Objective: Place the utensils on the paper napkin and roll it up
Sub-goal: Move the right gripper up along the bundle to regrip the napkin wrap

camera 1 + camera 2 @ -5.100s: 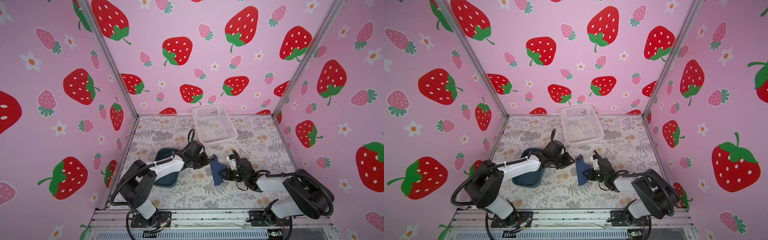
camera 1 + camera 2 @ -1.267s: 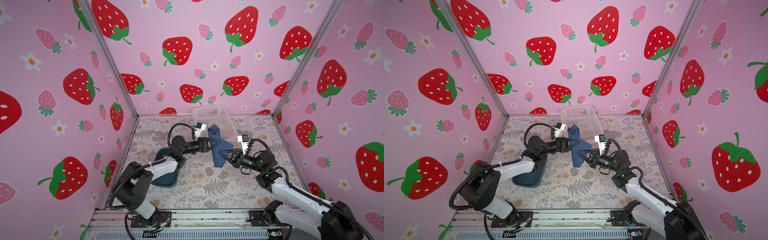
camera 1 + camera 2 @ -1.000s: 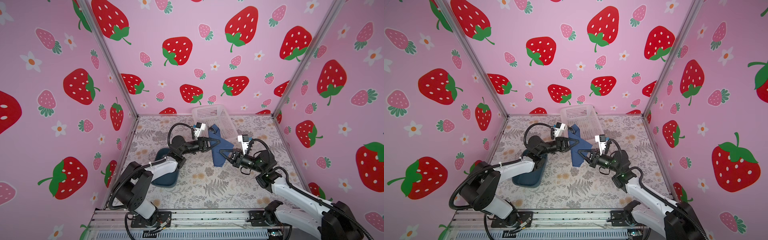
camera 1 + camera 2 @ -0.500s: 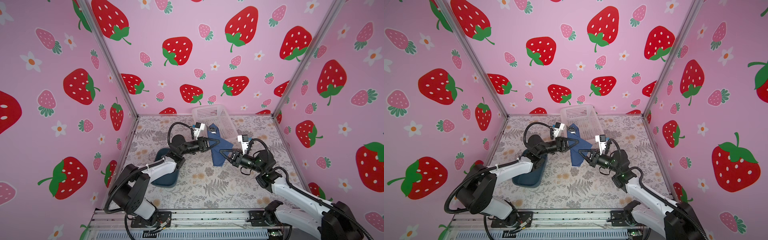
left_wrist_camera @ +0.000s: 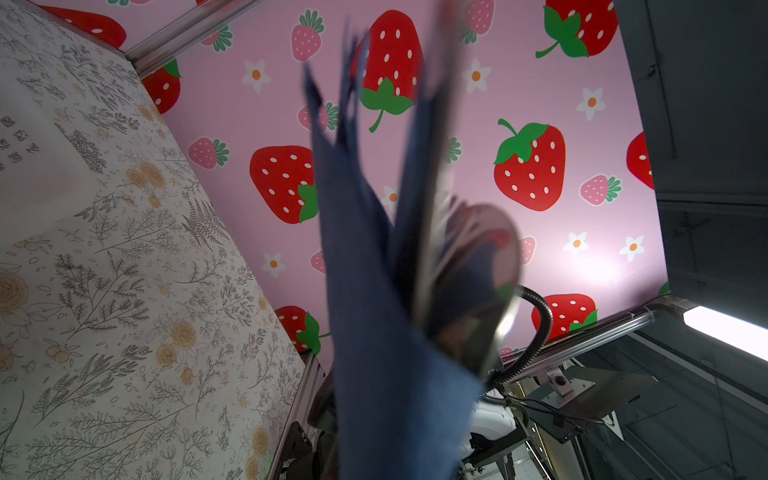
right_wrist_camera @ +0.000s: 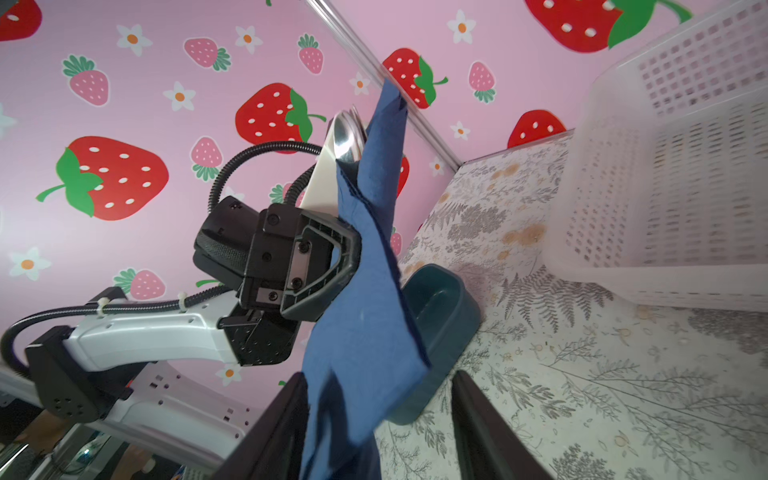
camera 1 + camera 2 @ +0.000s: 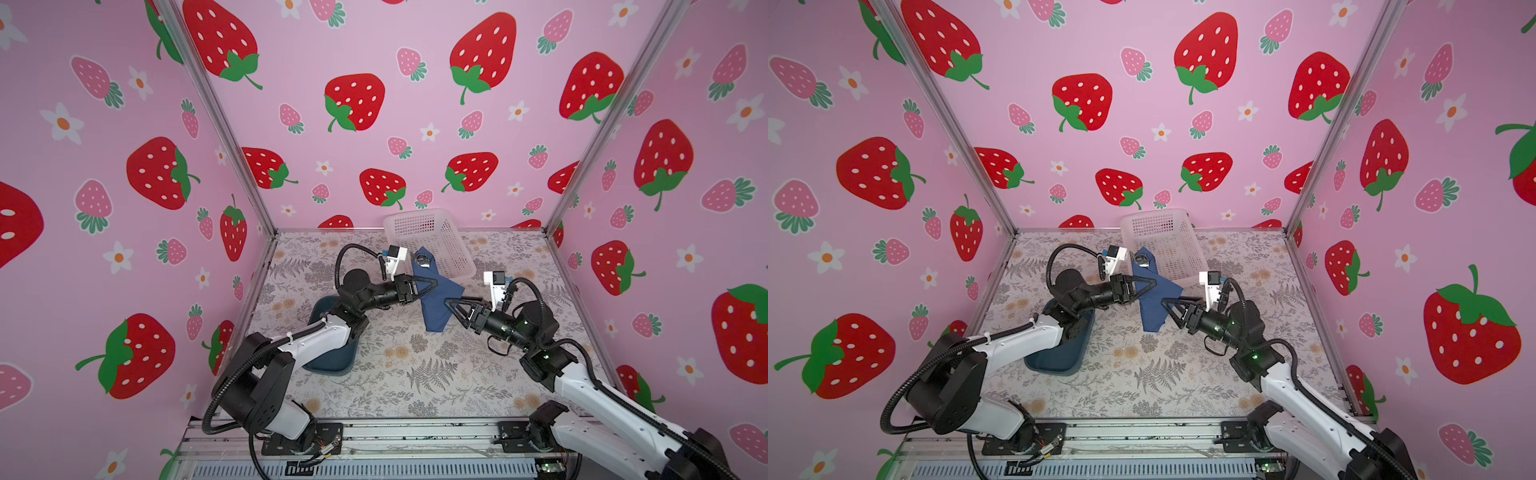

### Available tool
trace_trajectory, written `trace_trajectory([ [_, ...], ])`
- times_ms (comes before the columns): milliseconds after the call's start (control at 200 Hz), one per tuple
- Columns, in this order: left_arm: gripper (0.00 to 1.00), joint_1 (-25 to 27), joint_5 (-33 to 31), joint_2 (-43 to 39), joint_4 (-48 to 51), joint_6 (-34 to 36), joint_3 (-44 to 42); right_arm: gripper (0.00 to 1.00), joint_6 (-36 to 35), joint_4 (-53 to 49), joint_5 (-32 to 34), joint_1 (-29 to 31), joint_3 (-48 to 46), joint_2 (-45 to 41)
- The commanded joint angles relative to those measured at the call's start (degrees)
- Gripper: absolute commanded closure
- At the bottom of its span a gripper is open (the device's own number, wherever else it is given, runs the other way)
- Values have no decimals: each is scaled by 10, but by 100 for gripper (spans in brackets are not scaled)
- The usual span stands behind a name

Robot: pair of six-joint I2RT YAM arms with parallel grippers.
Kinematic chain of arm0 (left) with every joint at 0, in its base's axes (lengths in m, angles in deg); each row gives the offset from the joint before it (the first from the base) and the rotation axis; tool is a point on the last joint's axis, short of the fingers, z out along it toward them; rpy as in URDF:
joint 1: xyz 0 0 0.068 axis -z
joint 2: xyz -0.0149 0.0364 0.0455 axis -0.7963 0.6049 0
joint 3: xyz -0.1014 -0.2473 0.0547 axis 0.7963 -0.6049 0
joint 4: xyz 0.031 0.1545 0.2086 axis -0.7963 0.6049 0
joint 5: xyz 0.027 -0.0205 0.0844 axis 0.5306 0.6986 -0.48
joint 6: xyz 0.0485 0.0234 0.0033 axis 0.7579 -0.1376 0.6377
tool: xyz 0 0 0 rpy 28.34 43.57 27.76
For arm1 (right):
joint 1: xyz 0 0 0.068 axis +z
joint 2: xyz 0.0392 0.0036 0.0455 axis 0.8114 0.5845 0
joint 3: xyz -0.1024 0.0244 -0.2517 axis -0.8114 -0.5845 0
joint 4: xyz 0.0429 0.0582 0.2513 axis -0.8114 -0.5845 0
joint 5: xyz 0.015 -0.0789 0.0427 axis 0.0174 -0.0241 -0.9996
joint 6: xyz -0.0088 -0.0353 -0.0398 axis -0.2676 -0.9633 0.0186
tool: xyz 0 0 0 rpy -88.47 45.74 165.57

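The dark blue paper napkin hangs in the air above the table's middle, loosely rolled, upright and slightly tilted. A shiny spoon bowl sticks out of its upper end; other utensils show there too. My left gripper is shut on the roll's middle from the left. In the left wrist view the napkin covers the jaws. My right gripper stands open at the roll's lower end, which hangs between its fingers, close to one of them.
A white perforated basket stands at the back, just behind the raised napkin. A teal tray sits on the floral table under the left arm. Pink strawberry walls close in three sides.
My right gripper has opened and let go of the napkin's lower end. The left gripper stays shut on the roll, which has been lifted well up.
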Motion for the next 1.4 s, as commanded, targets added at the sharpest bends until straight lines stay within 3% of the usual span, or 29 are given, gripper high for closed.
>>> trace_trajectory([
  [0, 92, 1, -15, -26, 9, 26, 1, 38, -22, -89, 67, -4, 30, -37],
  [155, 92, 0, -31, -36, 33, 41, -2, 40, -50, -154, 89, -4, 66, -72],
  [275, 92, 0, -38, -40, 40, 45, -6, 56, -72, -165, 50, -4, 98, -76],
  [525, 93, 0, -44, -43, 58, 53, -4, 73, -83, -196, 8, 10, 147, -8],
  [900, 93, 0, -43, -46, 72, 57, -2, 68, -109, -244, 50, 62, 195, 75],
  [1396, 93, 0, -30, -40, 71, 54, 6, 62, -109, -242, 51, 66, 196, 106],
])
